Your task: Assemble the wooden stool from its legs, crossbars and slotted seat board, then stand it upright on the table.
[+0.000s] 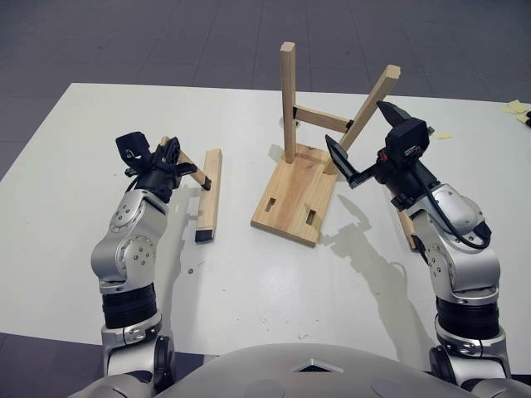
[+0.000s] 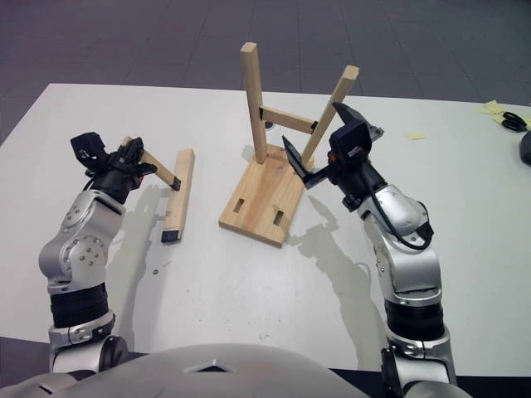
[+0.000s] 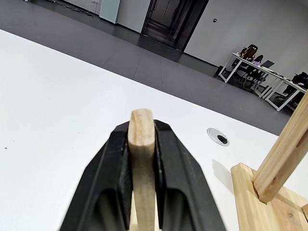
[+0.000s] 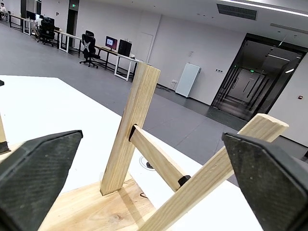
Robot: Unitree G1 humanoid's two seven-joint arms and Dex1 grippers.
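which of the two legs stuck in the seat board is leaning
The leg on the robot's right, by the open right gripper: it slants outward from the seat board, while the other leg stands straight up.

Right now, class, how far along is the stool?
Done: two legs and a crossbar stand in the seat board. In hand: the left hand is shut on another crossbar; the right hand is open by the tilted leg. Left: fill two empty slots, stand it upright.
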